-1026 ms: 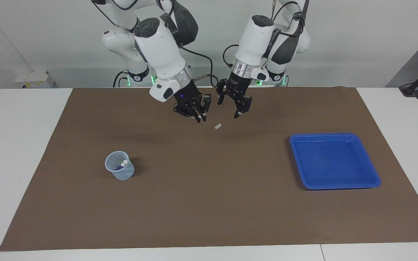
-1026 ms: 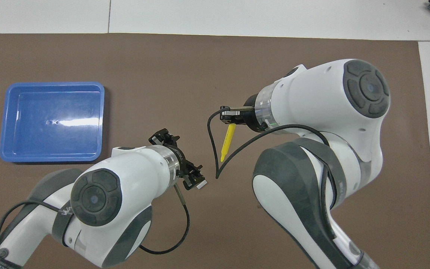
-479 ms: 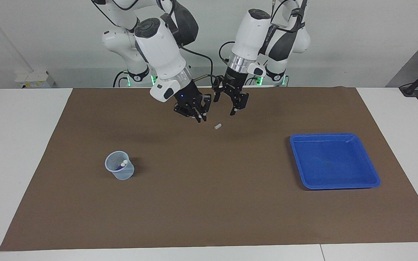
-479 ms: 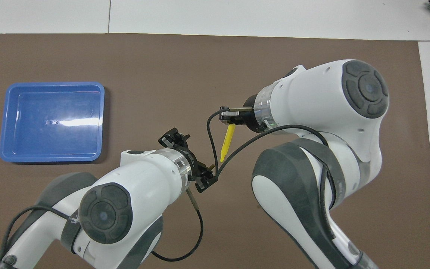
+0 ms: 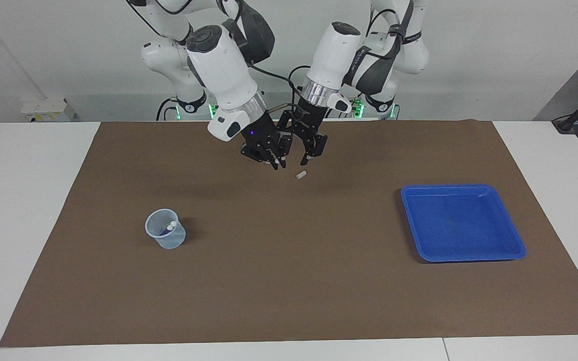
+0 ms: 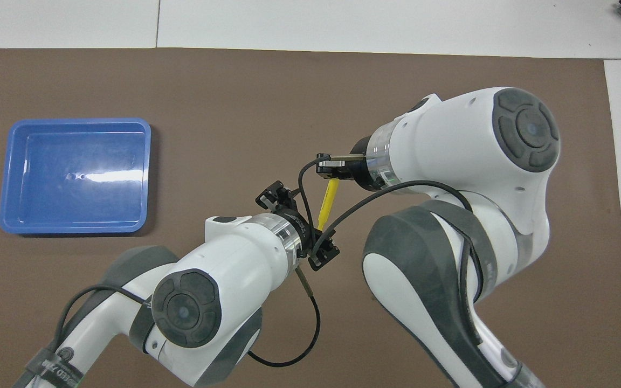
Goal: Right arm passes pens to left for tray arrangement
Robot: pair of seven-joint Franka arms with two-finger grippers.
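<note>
Right gripper (image 5: pixel 274 161) clamped on yellow pen (image 6: pixel 328 203); left gripper (image 5: pixel 295 150) jaws apart, flanking pen, no contact visible; blue tray (image 5: pixel 512 248).

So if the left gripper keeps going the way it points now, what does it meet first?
Most likely the yellow pen held by the right gripper. The open left gripper is closing on it, though depth between them is unclear.

Translucent cup (image 5: pixel 166 235) on brown mat (image 5: pixel 289 281) (toward the right arm's end), white stub (image 5: pixel 301 175).
</note>
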